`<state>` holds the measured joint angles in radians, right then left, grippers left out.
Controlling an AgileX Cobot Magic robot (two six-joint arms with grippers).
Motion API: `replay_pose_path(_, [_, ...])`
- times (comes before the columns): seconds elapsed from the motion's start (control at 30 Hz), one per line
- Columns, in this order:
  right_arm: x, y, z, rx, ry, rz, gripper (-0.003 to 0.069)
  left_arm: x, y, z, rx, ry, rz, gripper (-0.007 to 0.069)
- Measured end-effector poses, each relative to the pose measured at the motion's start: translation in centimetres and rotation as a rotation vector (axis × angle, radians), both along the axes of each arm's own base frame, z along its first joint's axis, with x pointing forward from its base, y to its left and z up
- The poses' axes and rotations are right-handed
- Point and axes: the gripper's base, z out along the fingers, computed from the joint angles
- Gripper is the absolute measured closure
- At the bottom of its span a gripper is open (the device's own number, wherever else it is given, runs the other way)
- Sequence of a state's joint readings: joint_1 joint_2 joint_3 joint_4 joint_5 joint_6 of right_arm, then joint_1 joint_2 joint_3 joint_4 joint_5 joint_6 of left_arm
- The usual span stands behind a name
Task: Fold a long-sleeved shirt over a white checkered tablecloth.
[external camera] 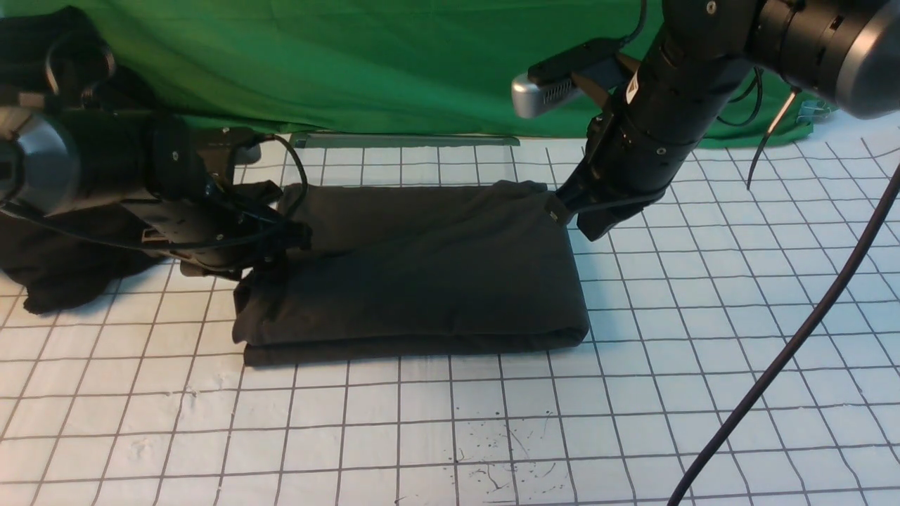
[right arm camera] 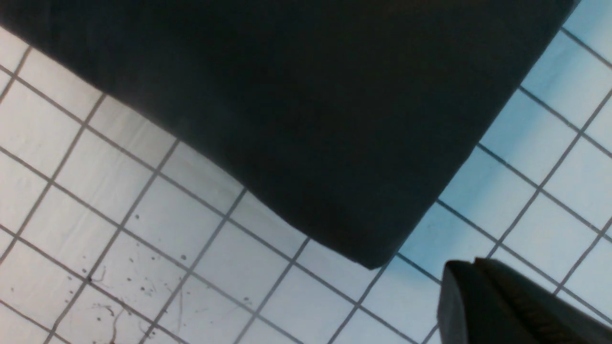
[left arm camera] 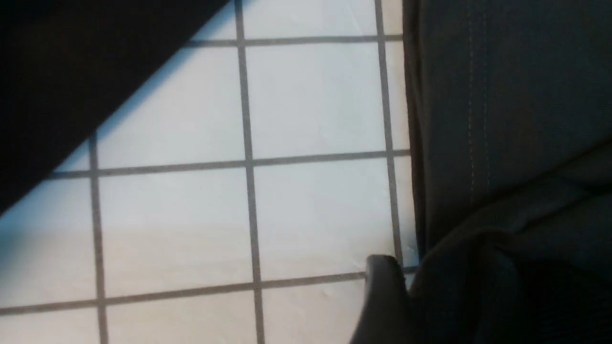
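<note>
From the front, the left claw [external camera: 285, 242] melts into the dark long-sleeved shirt [external camera: 422, 274]. I can't tell how its jaws stand or whether any cloth is between them. Its wrist camera catches just one fingertip [left arm camera: 382, 296], cut off by the frame's edge. The right claw [external camera: 566, 211] is clipped at the corner of its own wrist view. The shirt's inner layers are folded out of sight. A second dark garment [external camera: 56, 274] lies half hidden behind the left arm. The dark specks [external camera: 499, 464] on the white checkered tablecloth [external camera: 703, 316] are too small to make out.
</note>
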<state>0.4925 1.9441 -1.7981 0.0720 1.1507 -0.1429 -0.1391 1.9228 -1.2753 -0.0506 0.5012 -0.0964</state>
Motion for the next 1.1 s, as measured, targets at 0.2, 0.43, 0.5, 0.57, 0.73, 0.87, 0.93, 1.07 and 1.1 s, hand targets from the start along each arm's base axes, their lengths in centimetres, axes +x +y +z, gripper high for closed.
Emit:
replay_pose_path(0.2, [0.0, 0.1, 0.0, 0.009, 0.002, 0.002, 0.0664, -0.2, 0.1, 0.3, 0.024, 0.001, -0.023, 0.0417])
replay_pose_path(0.43, [0.0, 0.1, 0.0, 0.011, -0.001, 0.001, 0.0661, -0.7, 0.3, 3.1, 0.038, -0.071, -0.040, 0.0531])
replay_pose_path(0.5, [0.0, 0.1, 0.0, 0.014, -0.005, 0.001, 0.0661, -0.7, 0.3, 3.4, 0.045, -0.078, -0.044, 0.0543])
replay_pose_path(0.57, [0.0, 0.1, 0.0, 0.017, -0.005, 0.001, 0.0661, -0.9, 0.3, 3.4, 0.046, -0.067, -0.044, 0.0550])
replay_pose_path(0.73, [0.0, 0.2, 0.1, 0.019, -0.005, 0.000, 0.0661, -1.0, 0.5, 3.3, 0.067, -0.046, -0.055, 0.0551])
replay_pose_path(0.87, [-0.1, 0.2, 0.0, 0.025, 0.012, 0.002, 0.0660, -1.1, 0.5, 3.3, 0.065, -0.043, -0.050, 0.0540])
replay_pose_path(0.93, [-0.2, 0.2, 0.0, 0.025, 0.020, 0.006, 0.0659, -1.1, 0.5, 3.3, 0.064, -0.042, -0.049, 0.0528])
replay_pose_path(1.07, [-0.3, 0.2, 0.0, 0.022, 0.036, 0.010, 0.0643, -1.1, 0.6, 3.3, 0.077, -0.040, -0.050, 0.0387])
replay_pose_path(1.1, [-0.4, 0.2, -0.1, 0.018, 0.043, 0.011, 0.0636, -1.1, 0.7, 3.4, 0.088, -0.038, -0.050, 0.0333])
